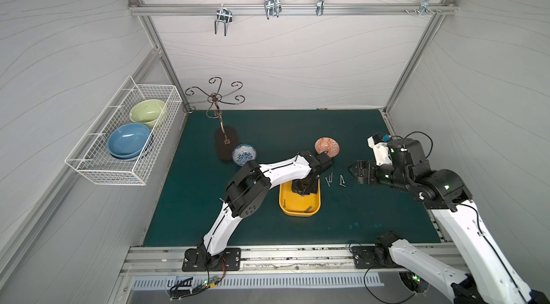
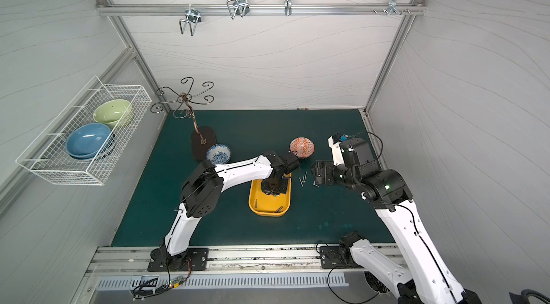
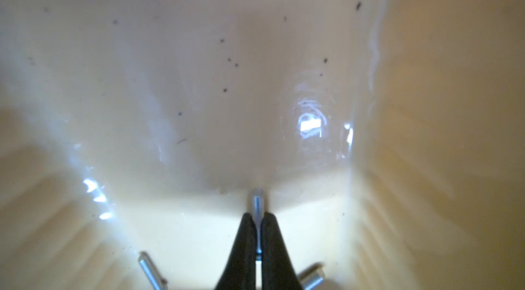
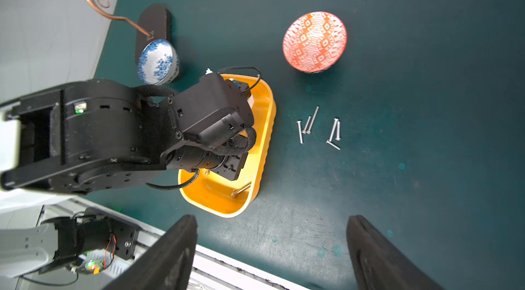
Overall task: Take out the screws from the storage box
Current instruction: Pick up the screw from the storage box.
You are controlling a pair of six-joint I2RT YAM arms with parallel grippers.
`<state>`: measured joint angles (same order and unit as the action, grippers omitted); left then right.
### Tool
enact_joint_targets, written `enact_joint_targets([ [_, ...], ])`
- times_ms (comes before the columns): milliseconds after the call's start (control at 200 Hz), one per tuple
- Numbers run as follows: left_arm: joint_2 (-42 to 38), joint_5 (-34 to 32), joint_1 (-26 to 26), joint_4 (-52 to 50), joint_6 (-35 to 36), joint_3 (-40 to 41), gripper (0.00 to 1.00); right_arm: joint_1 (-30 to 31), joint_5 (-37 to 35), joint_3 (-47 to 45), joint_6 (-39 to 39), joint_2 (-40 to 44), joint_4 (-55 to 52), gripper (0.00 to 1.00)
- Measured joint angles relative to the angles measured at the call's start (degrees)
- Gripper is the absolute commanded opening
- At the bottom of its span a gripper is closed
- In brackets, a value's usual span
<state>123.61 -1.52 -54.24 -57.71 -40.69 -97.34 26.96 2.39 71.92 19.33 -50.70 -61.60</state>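
Left gripper (image 3: 259, 216) is down inside the yellow storage box (image 1: 313, 212), jaws clenched on one screw (image 3: 257, 200) (two other screws (image 3: 149, 270) lie on the box floor beside it). Six loose screws (image 4: 333, 130) lie on the green mat (image 1: 357, 222) just beside the box. Right gripper (image 4: 272, 248) hangs above the mat near them, jaws spread and empty.

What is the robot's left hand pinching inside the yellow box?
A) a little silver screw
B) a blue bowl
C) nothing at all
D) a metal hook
A: in the left wrist view the left gripper is shut on a thin silver screw sticking out past its tips, just above the yellow floor of the storage box.
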Motion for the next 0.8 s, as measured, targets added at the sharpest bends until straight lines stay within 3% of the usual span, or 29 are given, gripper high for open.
enact_joint_targets([
  [155,-8.0,-0.5,1.3,-2.6,1.0,0.4,0.0,0.0,3.0,-1.6,-2.2,1.1,2.0,0.85],
  [440,-26.5,-0.6,9.9,-3.6,0.8,4.3,0.0,5.3,6.6,-8.0,-7.9,1.9,6.0,0.85],
  [800,-37.4,-0.2,18.4,-3.7,-1.2,27.2,0.0,14.5,4.9,-13.2,-10.3,-3.2,11.6,0.82],
])
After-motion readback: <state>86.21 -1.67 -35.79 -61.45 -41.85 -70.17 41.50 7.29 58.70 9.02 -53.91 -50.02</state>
